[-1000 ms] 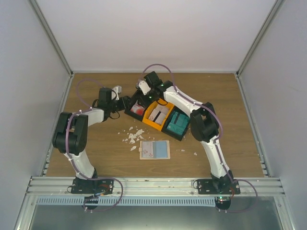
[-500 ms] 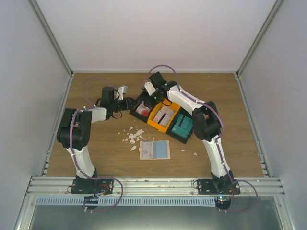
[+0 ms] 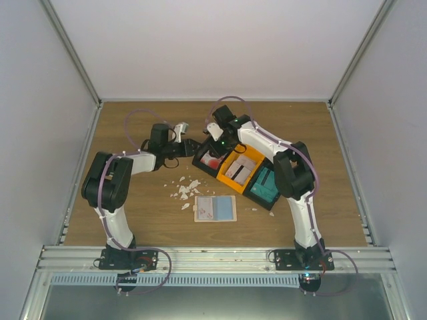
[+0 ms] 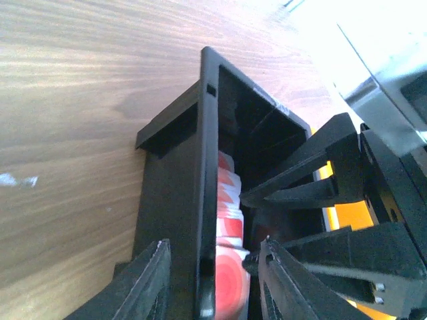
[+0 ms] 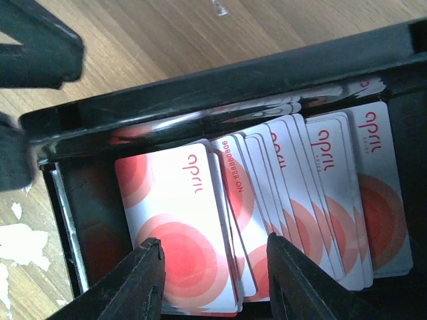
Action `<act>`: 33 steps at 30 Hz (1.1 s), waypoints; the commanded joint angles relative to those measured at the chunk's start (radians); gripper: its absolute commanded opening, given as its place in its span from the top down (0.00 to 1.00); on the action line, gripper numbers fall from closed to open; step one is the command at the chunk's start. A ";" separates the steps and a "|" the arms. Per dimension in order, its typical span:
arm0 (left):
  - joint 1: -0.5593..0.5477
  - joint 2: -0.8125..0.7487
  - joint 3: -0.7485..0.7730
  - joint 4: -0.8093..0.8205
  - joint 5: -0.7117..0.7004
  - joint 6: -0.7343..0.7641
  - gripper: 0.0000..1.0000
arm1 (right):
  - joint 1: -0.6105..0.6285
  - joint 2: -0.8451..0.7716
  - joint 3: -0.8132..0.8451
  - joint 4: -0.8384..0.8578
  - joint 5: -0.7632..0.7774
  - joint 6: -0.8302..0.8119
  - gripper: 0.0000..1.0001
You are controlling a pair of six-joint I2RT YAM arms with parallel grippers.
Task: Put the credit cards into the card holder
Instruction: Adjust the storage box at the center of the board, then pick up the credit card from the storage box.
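The card holder (image 3: pixel 215 208) lies open on the table near the front, with a teal card on its right half and a red-blotched one on its left. White red-blotched credit cards (image 5: pixel 180 220) lean stacked in the left bin of the black-and-orange tray (image 3: pixel 248 159). My right gripper (image 5: pixel 213 280) is open just above these cards, and in the top view (image 3: pixel 215 148) it is over that bin. My left gripper (image 4: pixel 213 283) is open, its fingers astride the bin's end wall (image 4: pixel 177 200) and the cards (image 4: pixel 230 267).
Pale cards sit in the orange middle bin (image 3: pixel 237 168) and teal cards in the right bin (image 3: pixel 267 183). White scraps (image 3: pixel 183 188) lie left of the tray, above the holder. Grey walls enclose the table.
The tray has slid to the right and turned clockwise. Both grippers have moved right along with its left bin.
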 commanded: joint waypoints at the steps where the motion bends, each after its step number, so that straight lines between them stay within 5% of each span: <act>1: -0.002 -0.110 -0.073 0.040 -0.098 -0.026 0.59 | -0.001 -0.012 -0.004 -0.008 -0.036 -0.026 0.58; 12: -0.002 -0.219 -0.201 0.015 -0.155 -0.072 0.65 | 0.011 0.073 0.055 -0.018 -0.058 -0.022 0.66; 29: -0.030 -0.170 -0.300 0.079 -0.104 -0.130 0.70 | 0.025 0.158 0.139 -0.056 -0.052 -0.037 0.73; 33: -0.035 -0.152 -0.299 0.075 -0.118 -0.134 0.73 | 0.025 0.152 0.137 -0.067 -0.079 -0.042 0.81</act>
